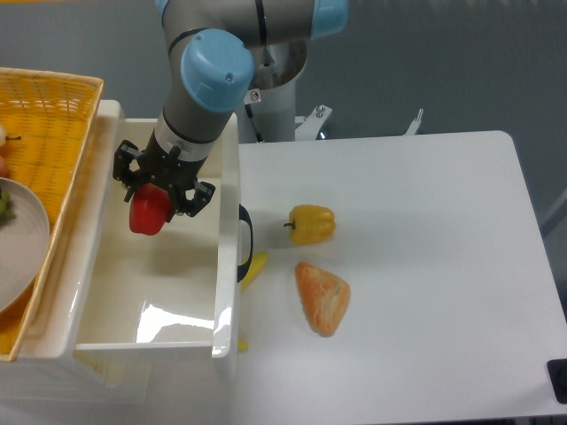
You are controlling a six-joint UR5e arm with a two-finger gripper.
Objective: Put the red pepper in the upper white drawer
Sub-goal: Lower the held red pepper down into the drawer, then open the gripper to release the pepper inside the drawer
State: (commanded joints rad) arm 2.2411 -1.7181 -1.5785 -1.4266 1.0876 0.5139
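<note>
- Hanging over the open upper white drawer (142, 292), with the gripper (152, 202) pointed down inside the span of its walls, nearer the back end than the front.
- Clenched on the red pepper (147, 212), black fingers (200, 193) pressed to either side of the fruit.
- Sitting between the jaws, upper part tucked under the gripper body, lower red part showing beneath the fingertips.
- Held above the drawer floor rather than resting on it; exact gap to the floor not readable from this overhead angle.
- Lying closer to the drawer's left wall than to the right wall with the dark curved handle (245, 241).
- Bordering the drawer on the left: yellow wicker basket (53, 115), with the edge of a grey plate (22, 239) in it.
- Resting on the white table (425, 266), well apart from the gripper: yellow pepper (311, 224) and, just below it, orange wedge-shaped item (322, 297).
</note>
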